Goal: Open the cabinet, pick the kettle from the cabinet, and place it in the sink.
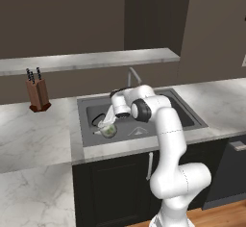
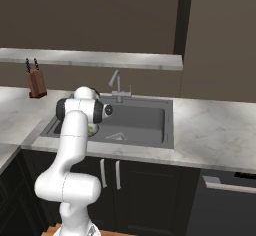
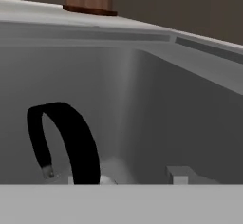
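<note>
Counter of white marble is seen around the sink, whose grey basin is sunk below the rim on all sides. A long shelf runs above the back edge, and the slim faucet rises at the basin's twelve o'clock side. In the left base view the right half of the basin floor lies bare, while the left half is taken up by the arm's wrist and the kettle. The knife block stands on the counter at about ten o'clock from the basin, well apart from it.

The gripper is lowered into the left part of the basin, tilted well over and pointing mostly sideways. The fingers are apart, not closed on the kettle.

The kettle sits on the basin floor near the left wall, directly under the gripper. In the hand view its black arched handle stands just ahead, at about seven o'clock, with the grey basin walls behind it.
</note>
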{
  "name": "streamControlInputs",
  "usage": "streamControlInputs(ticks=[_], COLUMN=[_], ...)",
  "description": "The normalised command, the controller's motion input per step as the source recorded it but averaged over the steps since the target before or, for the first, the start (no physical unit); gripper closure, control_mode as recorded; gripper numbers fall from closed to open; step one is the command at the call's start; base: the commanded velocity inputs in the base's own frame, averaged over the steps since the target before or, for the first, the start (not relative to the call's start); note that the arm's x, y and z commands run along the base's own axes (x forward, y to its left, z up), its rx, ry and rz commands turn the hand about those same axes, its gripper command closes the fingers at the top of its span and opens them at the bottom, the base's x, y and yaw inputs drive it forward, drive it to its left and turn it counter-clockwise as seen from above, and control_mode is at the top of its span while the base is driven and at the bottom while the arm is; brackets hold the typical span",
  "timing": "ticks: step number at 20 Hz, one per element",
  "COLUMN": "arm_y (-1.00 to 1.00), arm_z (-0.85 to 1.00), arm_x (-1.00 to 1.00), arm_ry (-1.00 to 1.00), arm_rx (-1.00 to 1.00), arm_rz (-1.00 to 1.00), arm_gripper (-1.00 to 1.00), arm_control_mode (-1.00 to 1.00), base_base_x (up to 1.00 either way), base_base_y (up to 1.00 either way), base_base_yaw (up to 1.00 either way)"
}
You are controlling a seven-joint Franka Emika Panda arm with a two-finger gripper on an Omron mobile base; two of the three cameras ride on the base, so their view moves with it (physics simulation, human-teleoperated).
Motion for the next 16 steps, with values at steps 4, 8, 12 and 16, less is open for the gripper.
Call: streamControlInputs(ticks=[4,8,12,16], arm_y=[-0.27,-0.28,-0.34,-0.32], arm_z=[-0.20,-0.21,-0.22,-0.20], arm_x=[-0.07,-0.04,-0.03,-0.04], arm_ry=[0.00,0.00,0.00,0.00], arm_rx=[0.00,0.00,0.00,0.00], arm_rz=[0.01,0.00,0.00,0.00], arm_gripper=[-1.00,-1.00,-1.00,-1.00], arm_control_mode=[-1.00,-1.00,-1.00,-1.00], base_base_x=[0.00,0.00,0.00,0.00], base_base_y=[0.00,0.00,0.00,0.00], base_base_yaw=[0.00,0.00,0.00,0.00])
